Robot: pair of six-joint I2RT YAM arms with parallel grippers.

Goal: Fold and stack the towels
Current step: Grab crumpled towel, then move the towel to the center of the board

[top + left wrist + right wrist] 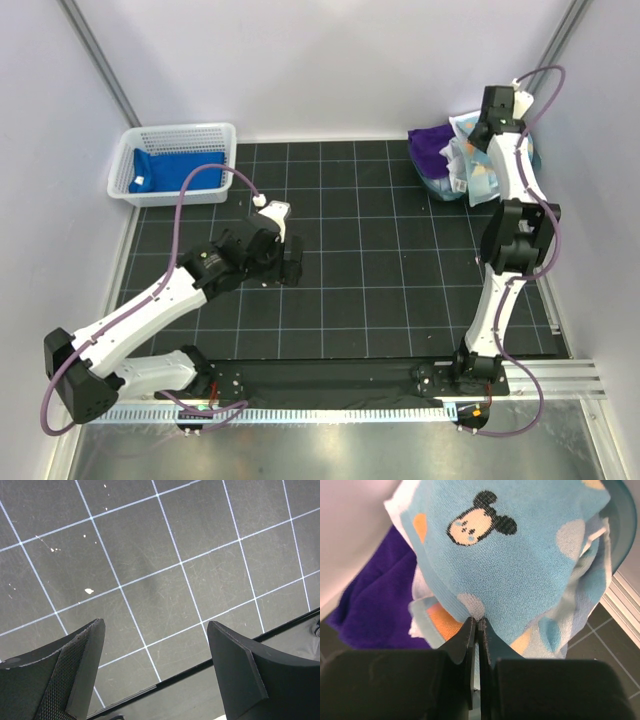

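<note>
Right now the polka-dot towel (520,555), pale blue with orange and lighter spots and a cartoon mouse face, lies heaped in the teal tub (625,525) at the far right corner of the mat. The right gripper (477,625) has its jaws pinched together on a fold at the towel's near edge, with cloth caught between the tips. Just left of it, touching the same heap, a purple towel (370,605) spills over the tub's side toward the wall. At the far left a blue towel (180,165) lies in the white mesh basket (180,132), well apart from the others.

By my reading the step in hand is the pick: one towel is being taken from the pile so it can be spread out for folding. The next move calls for a lift that frees it from its neighbours, then a carry toward the middle, where the left gripper (155,645) hangs over bare mat with its jaws wide and nothing between them.

The black mat (380,270) carries a white grid, scuffed and speckled with pale flecks. Plain pale walls close in the far and side edges, and a metal rail runs along the near edge
</note>
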